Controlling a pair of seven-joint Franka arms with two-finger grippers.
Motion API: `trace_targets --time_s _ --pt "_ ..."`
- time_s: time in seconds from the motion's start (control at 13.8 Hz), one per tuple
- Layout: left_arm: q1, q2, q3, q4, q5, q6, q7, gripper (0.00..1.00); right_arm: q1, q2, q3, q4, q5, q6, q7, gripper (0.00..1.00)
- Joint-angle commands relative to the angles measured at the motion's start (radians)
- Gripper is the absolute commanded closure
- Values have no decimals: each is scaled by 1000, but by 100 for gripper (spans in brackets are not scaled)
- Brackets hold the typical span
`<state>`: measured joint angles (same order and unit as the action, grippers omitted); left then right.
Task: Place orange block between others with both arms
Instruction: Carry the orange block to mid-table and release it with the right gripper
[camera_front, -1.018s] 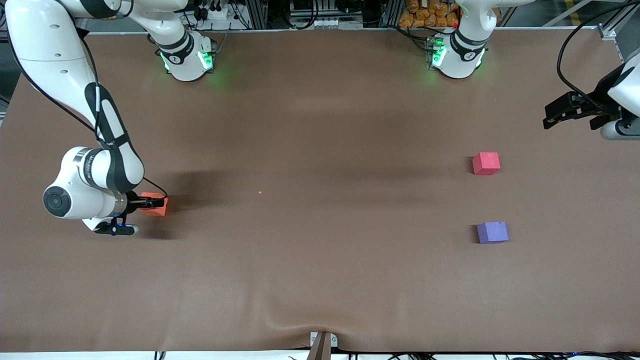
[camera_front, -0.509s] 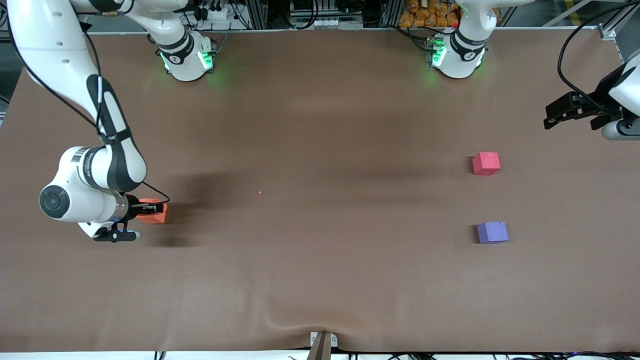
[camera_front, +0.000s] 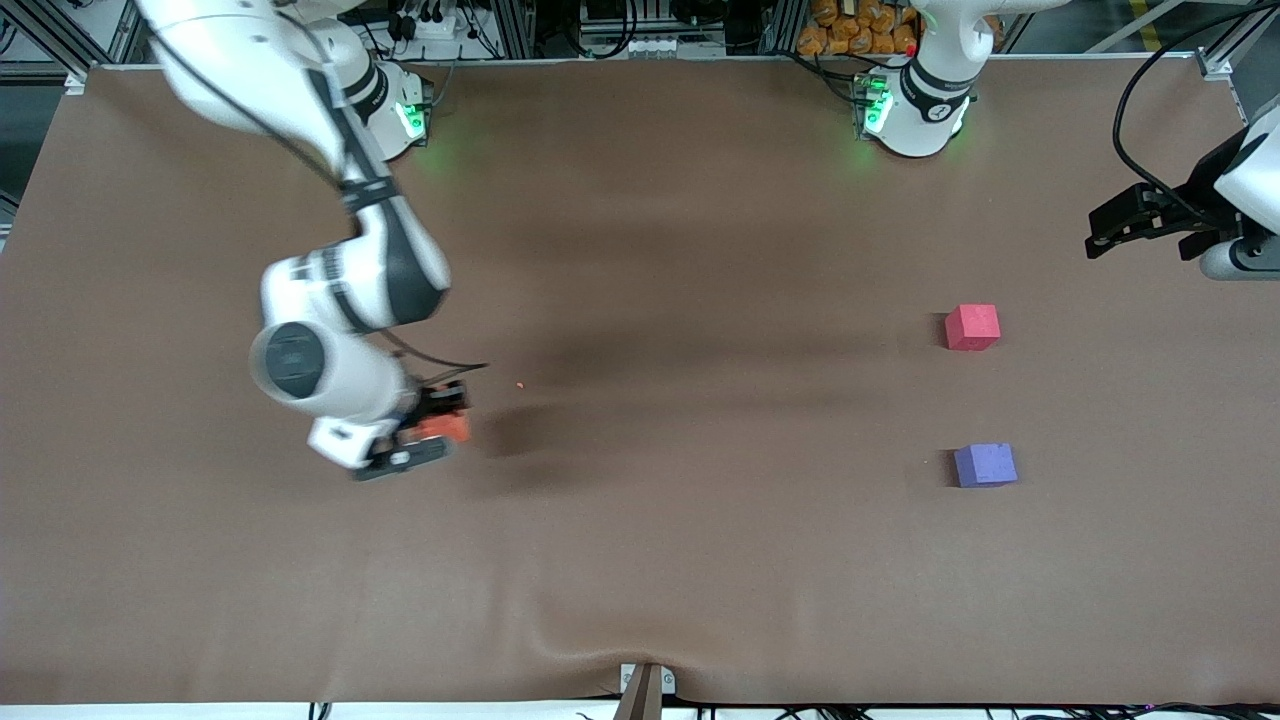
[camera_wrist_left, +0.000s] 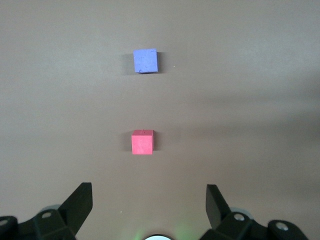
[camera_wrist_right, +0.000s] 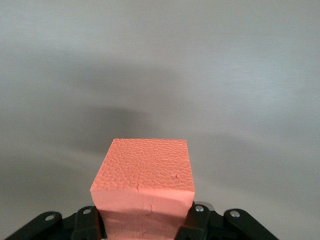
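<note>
The orange block (camera_front: 445, 429) (camera_wrist_right: 142, 172) hangs a little above the brown table, and my right gripper (camera_front: 437, 420) (camera_wrist_right: 142, 222) is shut on its two sides. The pinkish-red cube (camera_front: 972, 327) (camera_wrist_left: 142, 142) rests on the table toward the left arm's end. The purple-blue cube (camera_front: 985, 465) (camera_wrist_left: 145, 61) lies nearer the front camera than it, a gap apart. My left gripper (camera_front: 1140, 222) (camera_wrist_left: 148, 191) waits open in the air over the left arm's end of the table, with nothing between its fingers.
A tiny orange crumb (camera_front: 519, 385) lies on the table cover near the held block. The cover wrinkles above a clamp (camera_front: 645, 685) at the table's front edge. Both arm bases (camera_front: 915, 110) stand along the table's edge farthest from the front camera.
My right gripper has shut on the orange block, lifted it off the table and carried it toward the table's middle. The left arm has not moved.
</note>
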<state>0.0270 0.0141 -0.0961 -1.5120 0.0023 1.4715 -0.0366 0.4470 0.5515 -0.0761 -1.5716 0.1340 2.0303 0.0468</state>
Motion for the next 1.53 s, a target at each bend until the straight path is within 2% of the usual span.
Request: trace_targets --time_s 0.0,0.22,0.51,0.8,1.09,1.16,1.24,1.31,1.45 --pt "4 0 -7 -1 -7 9 21 0 105 97 -14 119 6 -10 161 100" --pt "2 1 -7 -2 -7 12 21 0 212 171 -13 194 10 4 336 100" --pt "1 17 -7 -2 -7 20 21 0 320 247 -14 211 122 169 467 100" --pt "2 26 -20 -5 -5 18 21 0 383 323 -13 268 125 170 556 100" --pt "1 58 -34 -1 -1 55 17 0 392 340 -1 266 170 134 599 100" --pt "1 58 -36 -1 1 55 17 0 395 346 -1 265 171 134 614 94" --pt "1 58 -42 -1 2 55 12 0 403 347 -1 265 170 134 628 69" --pt "1 58 -50 3 4 55 9 0 403 347 -1 263 168 136 633 1" --pt "-10 70 -54 6 5 56 -8 0 429 340 -4 265 156 137 631 0"
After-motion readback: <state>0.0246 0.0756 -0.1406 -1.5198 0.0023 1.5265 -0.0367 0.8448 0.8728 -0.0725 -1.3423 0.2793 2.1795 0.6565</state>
